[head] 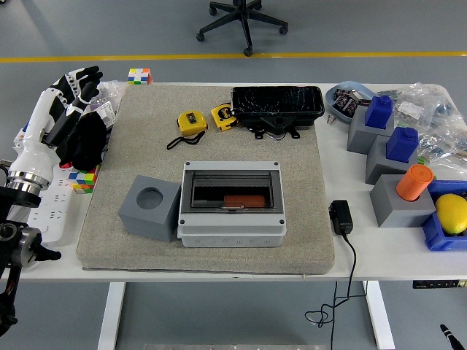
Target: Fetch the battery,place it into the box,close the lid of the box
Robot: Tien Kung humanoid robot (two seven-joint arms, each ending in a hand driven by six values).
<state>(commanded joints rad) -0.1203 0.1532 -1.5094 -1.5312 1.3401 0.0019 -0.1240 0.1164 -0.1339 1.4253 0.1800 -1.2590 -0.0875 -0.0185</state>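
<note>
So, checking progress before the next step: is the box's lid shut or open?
Shut: the box shows its dark lid flat over the front.

Battery (277,106) lies inside the box (231,203), on mat (306,219).
</note>
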